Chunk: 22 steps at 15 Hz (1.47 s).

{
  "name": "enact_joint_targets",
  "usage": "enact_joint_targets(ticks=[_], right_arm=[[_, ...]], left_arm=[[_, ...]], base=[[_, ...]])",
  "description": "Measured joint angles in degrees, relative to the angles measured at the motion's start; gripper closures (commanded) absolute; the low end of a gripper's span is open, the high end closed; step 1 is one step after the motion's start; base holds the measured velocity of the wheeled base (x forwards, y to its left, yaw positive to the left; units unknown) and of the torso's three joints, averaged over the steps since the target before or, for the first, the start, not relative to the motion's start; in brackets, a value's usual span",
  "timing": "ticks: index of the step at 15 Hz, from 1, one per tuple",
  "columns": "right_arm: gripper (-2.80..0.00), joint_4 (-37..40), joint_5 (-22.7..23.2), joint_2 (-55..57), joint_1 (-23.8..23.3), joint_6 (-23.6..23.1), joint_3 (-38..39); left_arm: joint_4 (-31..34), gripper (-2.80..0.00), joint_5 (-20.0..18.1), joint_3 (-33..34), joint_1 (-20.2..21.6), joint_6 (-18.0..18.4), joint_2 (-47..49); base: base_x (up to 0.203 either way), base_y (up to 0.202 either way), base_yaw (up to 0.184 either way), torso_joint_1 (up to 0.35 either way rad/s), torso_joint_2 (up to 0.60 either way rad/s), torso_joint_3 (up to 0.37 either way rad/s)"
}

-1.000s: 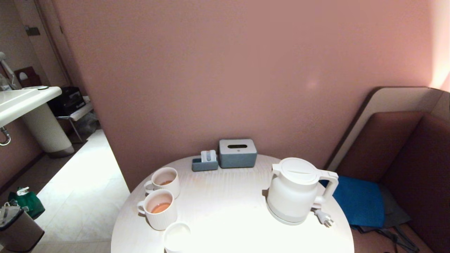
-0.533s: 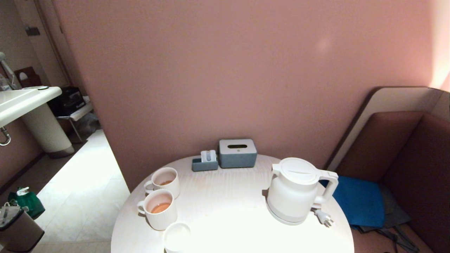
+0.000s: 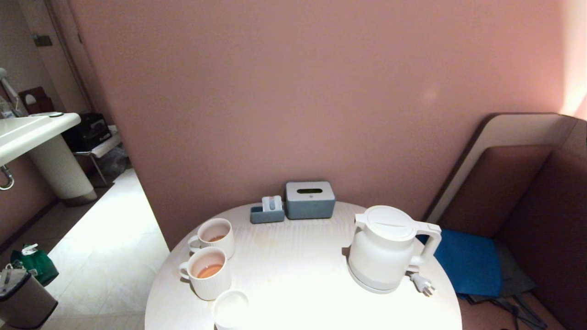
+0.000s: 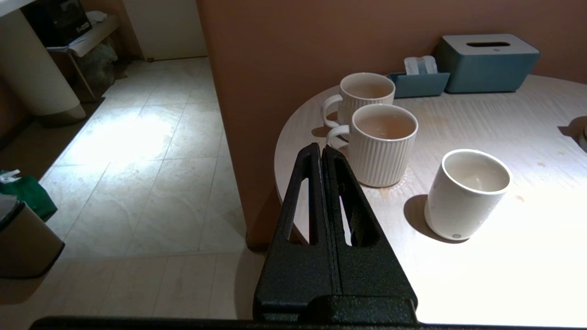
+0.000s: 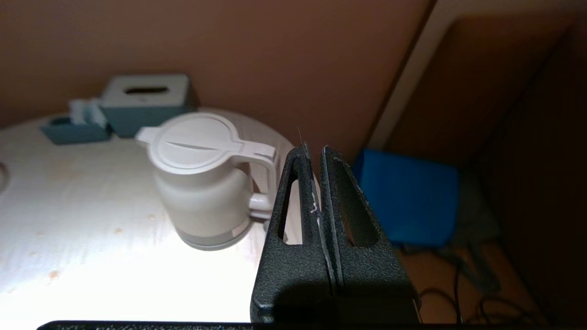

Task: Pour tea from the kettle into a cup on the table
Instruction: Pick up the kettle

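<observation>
Two grippers pressed together, empty: right gripper still well short of kettle handle, left gripper parked. Spread right, hook handle squarely. Cup well apart from kettle, desk near edge.

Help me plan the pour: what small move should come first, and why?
Probably open the right hand and reach for the kettle handle: its fingers are shut, short of the handle, the kettle sits untouched on the table, and the small cup looks empty.
</observation>
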Motion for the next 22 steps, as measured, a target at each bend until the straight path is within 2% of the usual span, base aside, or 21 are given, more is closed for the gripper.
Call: enact_joint_targets(ticks=[3,5,7,9,12,15,20,22], right_arm=[[0.0,-4.6,-5.1,18.8,-0.3,0.5,-1.8],[0.0,-3.9,-9.2,29.9,-0.3,-0.2,-2.4],[0.0,-1.7,-11.4,38.8,-0.4,-0.8,-2.6],[0.0,-1.2,-11.8,44.6,-0.2,-1.1,-1.1],[0.0,-6.0,-7.1,48.9,1.5,-2.0,4.4],[0.0,-20.9,-4.2,54.9,2.1,-2.8,10.9],[0.0,-60.5,-2.4,72.9,2.3,-3.1,21.6],[0.0,-74.0,-2.2,78.6,2.8,-3.2,24.4]], left_arm=[[0.0,0.0,0.0,0.0,0.0,0.0,0.0],[0.0,0.0,0.0,0.0,0.0,0.0,0.0],[0.0,0.0,0.0,0.0,0.0,0.0,0.0],[0.0,0.0,0.0,0.0,0.0,0.0,0.0],[0.0,0.0,0.0,0.0,0.0,0.0,0.0],[0.0,0.0,0.0,0.0,0.0,0.0,0.0],[0.0,0.0,0.0,0.0,0.0,0.0,0.0],[0.0,0.0,0.0,0.0,0.0,0.0,0.0]], base=[[0.0,0.0,0.0,0.0,0.0,0.0],[0.0,0.0,0.0,0.0,0.0,0.0],[0.0,0.0,0.0,0.0,0.0,0.0],[0.0,0.0,0.0,0.0,0.0,0.0],[0.0,0.0,0.0,0.0,0.0,0.0],[0.0,0.0,0.0,0.0,0.0,0.0],[0.0,0.0,0.0,0.0,0.0,0.0],[0.0,0.0,0.0,0.0,0.0,0.0]])
